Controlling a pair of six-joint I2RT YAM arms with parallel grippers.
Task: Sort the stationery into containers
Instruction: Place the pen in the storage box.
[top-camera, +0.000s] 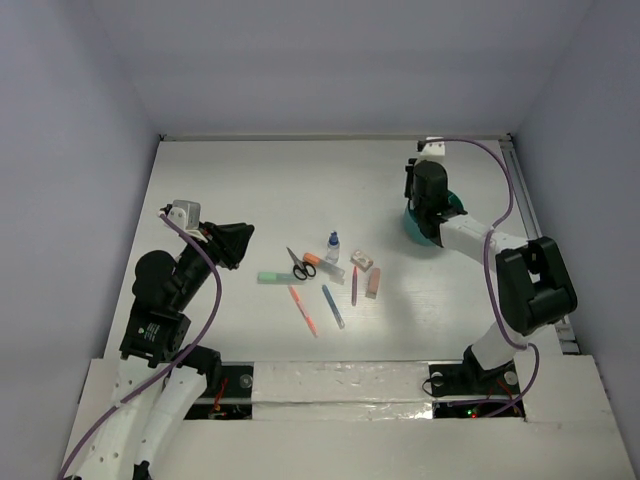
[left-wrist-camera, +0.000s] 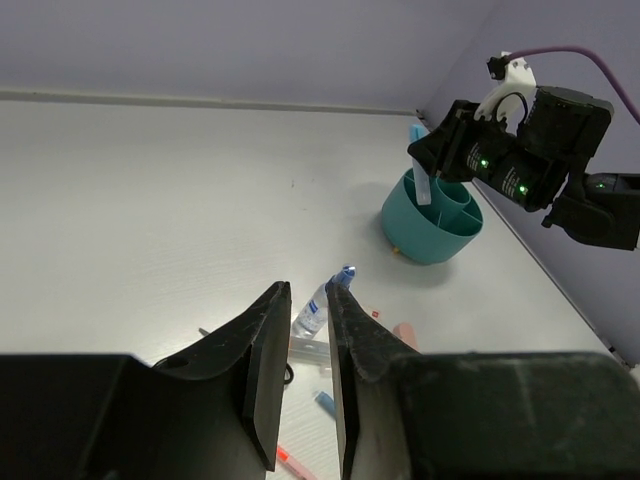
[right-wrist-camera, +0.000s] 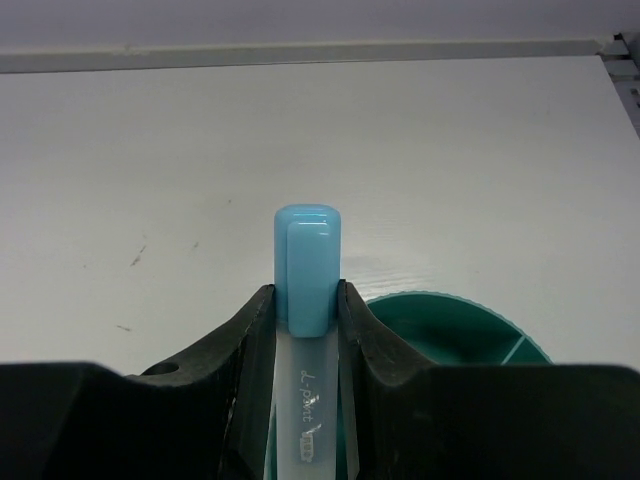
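My right gripper (right-wrist-camera: 305, 290) is shut on a light-blue marker (right-wrist-camera: 305, 265) and holds it upright over the teal divided cup (right-wrist-camera: 460, 320). From above, the gripper (top-camera: 428, 195) hides much of the cup (top-camera: 452, 208). The rest of the stationery lies mid-table: black-handled scissors (top-camera: 301, 264), a green marker (top-camera: 276, 277), an orange marker (top-camera: 309, 258), a blue-capped bottle (top-camera: 332, 243), two pink erasers (top-camera: 362, 260), a purple crayon (top-camera: 354, 285), an orange pen (top-camera: 303, 310) and a blue pen (top-camera: 333, 306). My left gripper (top-camera: 243, 243) hovers left of them, its jaws a little apart and empty.
White walls close the table at the back and left. A metal rail (top-camera: 522, 200) runs along the right edge, just beyond the cup. In the left wrist view the bottle (left-wrist-camera: 318, 305) lies just past my fingertips (left-wrist-camera: 340, 300).
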